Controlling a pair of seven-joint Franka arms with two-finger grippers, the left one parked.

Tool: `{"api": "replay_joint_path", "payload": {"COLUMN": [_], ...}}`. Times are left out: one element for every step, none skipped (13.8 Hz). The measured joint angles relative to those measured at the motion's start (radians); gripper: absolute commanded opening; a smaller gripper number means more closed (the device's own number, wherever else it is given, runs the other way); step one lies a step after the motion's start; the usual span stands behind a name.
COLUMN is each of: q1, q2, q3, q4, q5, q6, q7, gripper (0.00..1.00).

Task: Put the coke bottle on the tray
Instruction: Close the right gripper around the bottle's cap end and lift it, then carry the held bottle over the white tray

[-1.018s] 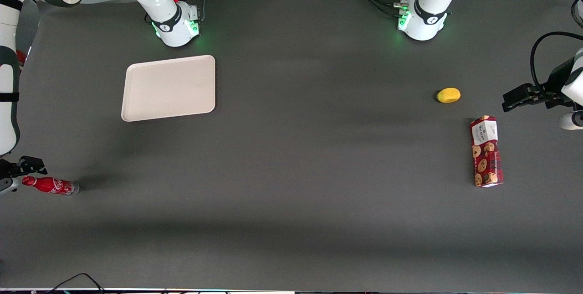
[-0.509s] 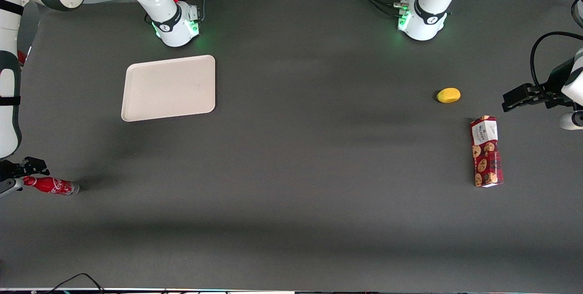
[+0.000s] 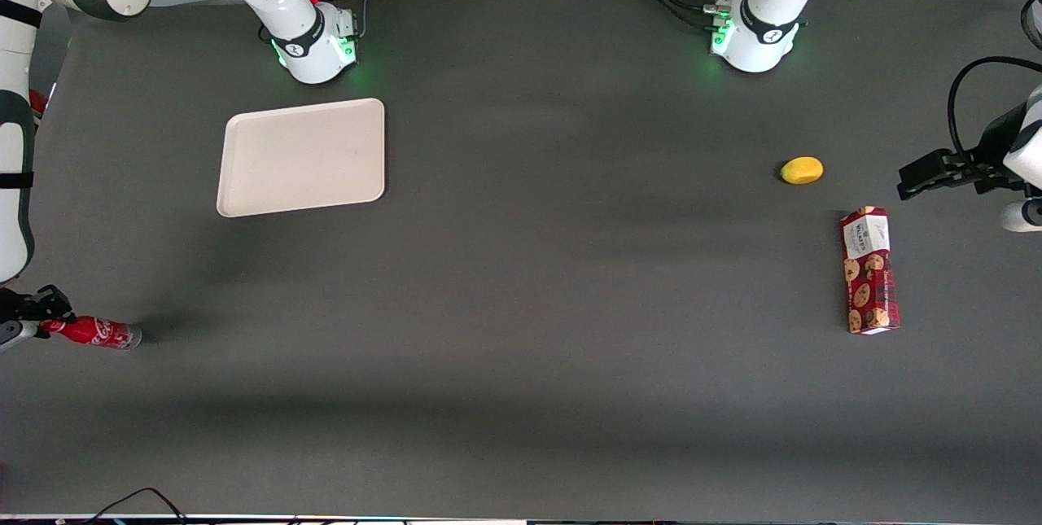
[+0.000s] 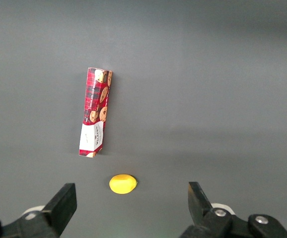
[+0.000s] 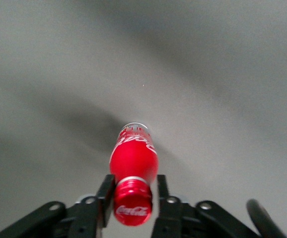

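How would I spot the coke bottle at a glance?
Start at the beige tray, then look nearer the front camera, toward the working arm's end of the table. The coke bottle stands there, its cap between the pincer's fingers. It is slim, red with white script, unlike the longer cookie box.

At the working arm's end of the bench, the gripper (image 3: 41,317) has drawn in over the coke bottle (image 3: 96,332) — its fingers (image 5: 105,197) now bracket the neck below the red cap.
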Motion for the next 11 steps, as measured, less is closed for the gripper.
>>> {"api": "replay_joint_path", "payload": {"q1": [0.000, 0.000, 0.000, 0.000, 0.000, 0.000, 0.000, 0.001, 0.002, 0.004, 0.007], "q2": [0.002, 0.004, 0.004, 0.004, 0.004, 0.005, 0.005, 0.006, 0.004, -0.003, -0.021], "q3": [0.000, 0.000, 0.000, 0.000, 0.000, 0.000, 0.000, 0.000, 0.000, 0.000, 0.000], "q4": [0.004, 0.006, 0.007, 0.007, 0.008, 0.009, 0.016, 0.030, 0.057, 0.088, 0.114], "q5": [0.001, 0.001, 0.002, 0.003, 0.003, 0.003, 0.004, 0.004, 0.006, 0.007, 0.007], "q6": [-0.001, -0.002, -0.003, -0.003, -0.004, -0.010, -0.034, -0.072, -0.117, -0.167, -0.217], "q7": [0.000, 0.000, 0.000, 0.000, 0.000, 0.000, 0.000, 0.000, 0.000, 0.005, 0.020], "gripper": [0.26, 0.20, 0.11, 0.03, 0.00, 0.00, 0.00, 0.00, 0.00, 0.00, 0.00]}}
